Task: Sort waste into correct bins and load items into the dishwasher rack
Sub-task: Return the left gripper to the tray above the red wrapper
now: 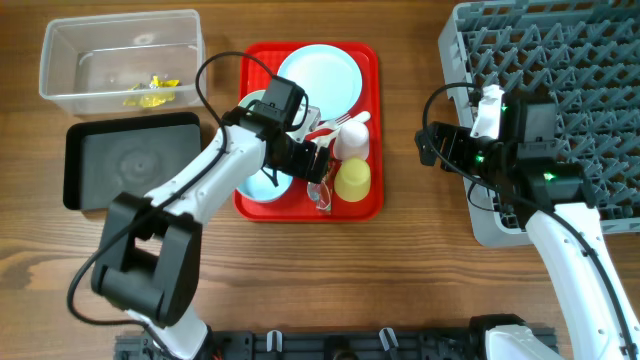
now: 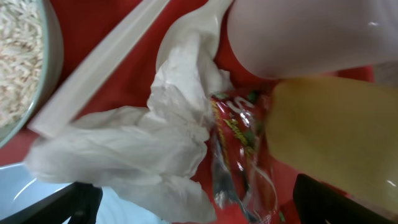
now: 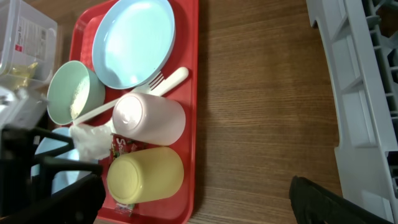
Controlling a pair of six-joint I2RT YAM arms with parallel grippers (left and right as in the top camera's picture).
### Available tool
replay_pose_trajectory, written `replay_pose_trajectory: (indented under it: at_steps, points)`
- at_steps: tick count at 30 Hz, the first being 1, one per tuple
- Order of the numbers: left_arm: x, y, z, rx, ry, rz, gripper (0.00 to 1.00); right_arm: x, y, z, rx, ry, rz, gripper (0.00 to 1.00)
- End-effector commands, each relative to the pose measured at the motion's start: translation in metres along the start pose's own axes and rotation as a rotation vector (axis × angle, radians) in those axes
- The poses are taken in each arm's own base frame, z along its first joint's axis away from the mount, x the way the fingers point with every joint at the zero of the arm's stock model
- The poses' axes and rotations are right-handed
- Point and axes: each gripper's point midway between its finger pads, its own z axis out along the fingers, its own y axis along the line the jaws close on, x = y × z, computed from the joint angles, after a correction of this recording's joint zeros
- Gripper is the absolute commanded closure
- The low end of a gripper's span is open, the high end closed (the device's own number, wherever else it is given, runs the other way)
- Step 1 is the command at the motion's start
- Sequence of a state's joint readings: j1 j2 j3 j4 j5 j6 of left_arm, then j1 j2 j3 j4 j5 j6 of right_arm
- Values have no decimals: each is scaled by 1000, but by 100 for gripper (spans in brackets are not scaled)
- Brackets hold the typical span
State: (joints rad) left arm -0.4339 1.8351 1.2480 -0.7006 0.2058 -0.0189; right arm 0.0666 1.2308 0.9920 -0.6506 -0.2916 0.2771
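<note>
Dishwasher rack (image 1: 590,60): no items loaded, as far as the arm-obscured view shows. Clear tub (image 1: 120,60): yellow wrappers (image 1: 150,92) inside. Black tray (image 1: 130,160): no waste.

Plate (image 1: 318,75), white cup (image 1: 352,140) and yellow cup (image 1: 352,180) sit on the red serving tray (image 1: 260,60).

Left gripper (image 2: 199,205), fingers spread, straddles the tissue (image 2: 155,143) and red wrapper (image 2: 239,137), which lie against the yellow cup. Right gripper (image 1: 435,145), spread and empty, hangs beside the rack.

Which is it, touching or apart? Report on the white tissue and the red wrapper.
Touching. The left wrist view shows the white tissue lying against the red wrapper, its crumpled edge overlapping it.
</note>
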Motion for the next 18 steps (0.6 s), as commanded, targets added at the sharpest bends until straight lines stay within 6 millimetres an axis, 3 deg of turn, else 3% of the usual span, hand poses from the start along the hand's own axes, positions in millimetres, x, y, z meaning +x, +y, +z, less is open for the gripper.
replay_pose_trajectory:
  at_steps: [1, 6, 11, 18]
  points:
    - [-5, 3, 7, -15, -17, 21, 3, -7, -1, -1, 5, -12, 15, 0]
    - [-15, 2, 6, -12, -60, 29, 7, -7, -1, -1, 5, -12, 15, 0]
    - [-16, 2, 6, -11, -61, 29, 25, -7, -1, -1, 5, -13, 15, 0]
    - [-14, -1, -5, -11, -62, 30, 34, -7, -1, -1, 5, -13, 14, 0]
